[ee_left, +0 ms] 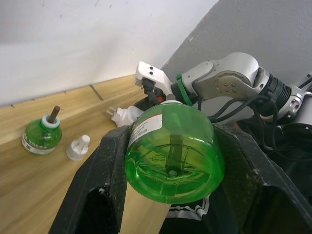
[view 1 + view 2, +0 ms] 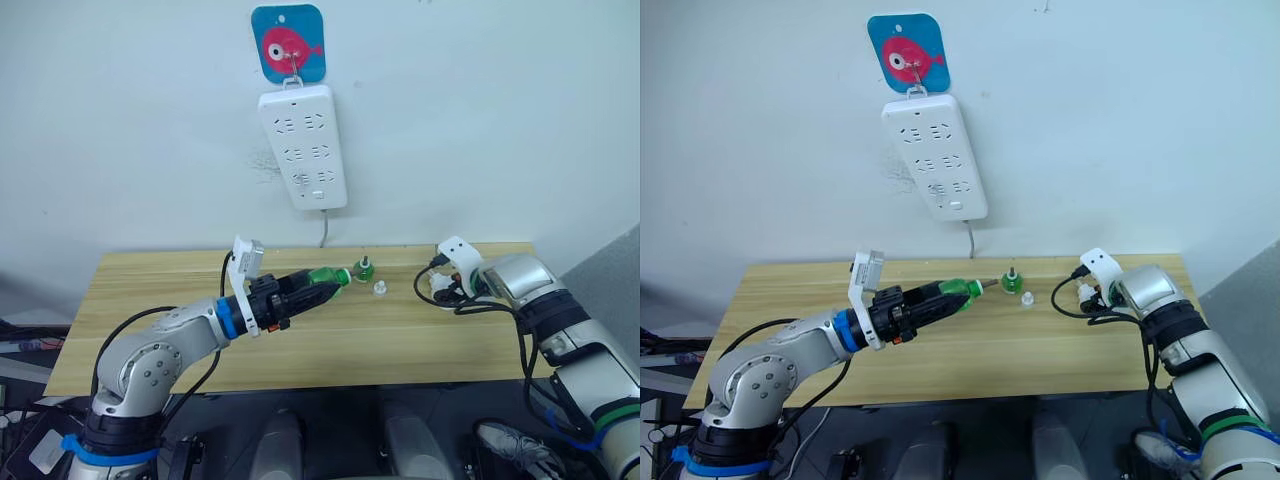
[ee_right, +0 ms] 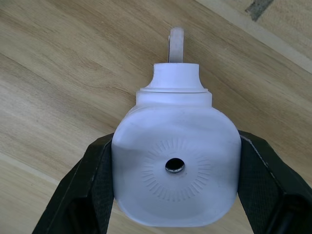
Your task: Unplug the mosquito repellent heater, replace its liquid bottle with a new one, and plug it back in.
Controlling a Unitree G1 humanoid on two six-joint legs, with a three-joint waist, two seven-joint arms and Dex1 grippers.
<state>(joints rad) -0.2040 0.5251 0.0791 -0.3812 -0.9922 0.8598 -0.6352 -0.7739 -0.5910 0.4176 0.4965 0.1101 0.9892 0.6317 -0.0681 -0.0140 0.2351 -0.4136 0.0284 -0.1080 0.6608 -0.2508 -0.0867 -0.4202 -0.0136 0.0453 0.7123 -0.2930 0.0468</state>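
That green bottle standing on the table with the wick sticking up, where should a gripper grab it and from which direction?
Grip the green bottle across its round body, coming from the side. It stands upright, and its thin wick rises on top, so a descent from above would likely hit it.

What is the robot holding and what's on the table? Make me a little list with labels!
Left end effector: shut on the green bottle, held above the table
Right end effector: shut on the white heater
Wooden table: another green bottle standing with its wick up, small clear cap beside it
Wall: white power strip hanging from a fish hook, nothing plugged in
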